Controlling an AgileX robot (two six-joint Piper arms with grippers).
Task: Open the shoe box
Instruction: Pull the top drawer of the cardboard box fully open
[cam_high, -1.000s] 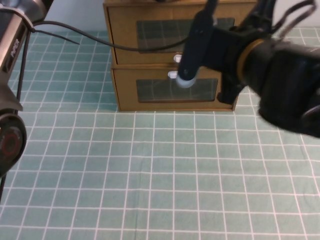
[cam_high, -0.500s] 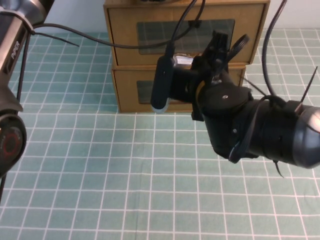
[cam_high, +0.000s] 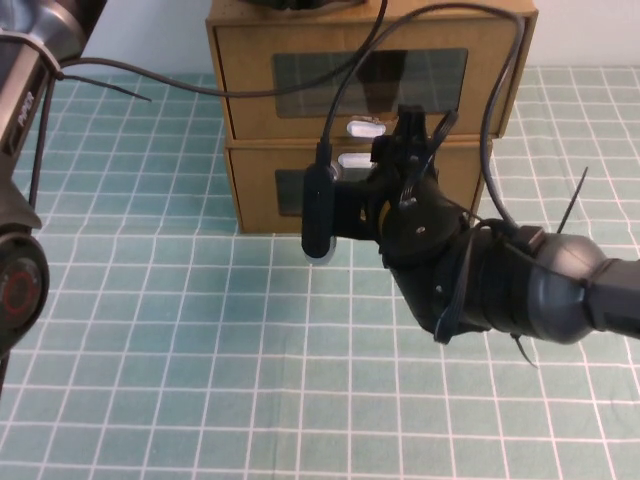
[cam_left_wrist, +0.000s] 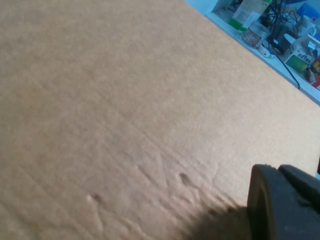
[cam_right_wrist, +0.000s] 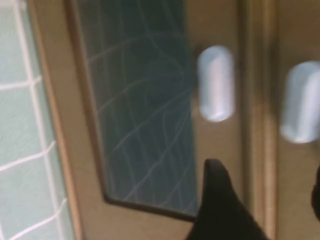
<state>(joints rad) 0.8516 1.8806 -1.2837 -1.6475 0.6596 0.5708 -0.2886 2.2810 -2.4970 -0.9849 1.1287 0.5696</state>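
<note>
Two stacked brown cardboard shoe boxes (cam_high: 250, 110) stand at the far side of the green grid mat (cam_high: 150, 330). The right gripper (cam_high: 415, 135), fingers spread and empty, hides part of the lower front beside the white oval handles (cam_high: 365, 128). The left gripper (cam_left_wrist: 287, 205) is mostly cut off over cardboard; I cannot tell its grip.

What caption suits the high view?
Right pincer open at the shoe boxes' white handles; left pincer atop the upper box.

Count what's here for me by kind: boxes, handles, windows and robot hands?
Cardboard boxes: 2, upper box stacked on lower box.
White handles: 2, upper handle, lower handle.
Dark windows: 2, upper window, lower window.
Hands: 2, left hand over the upper box's top, right hand open by the handles.
Total: 8.
</note>
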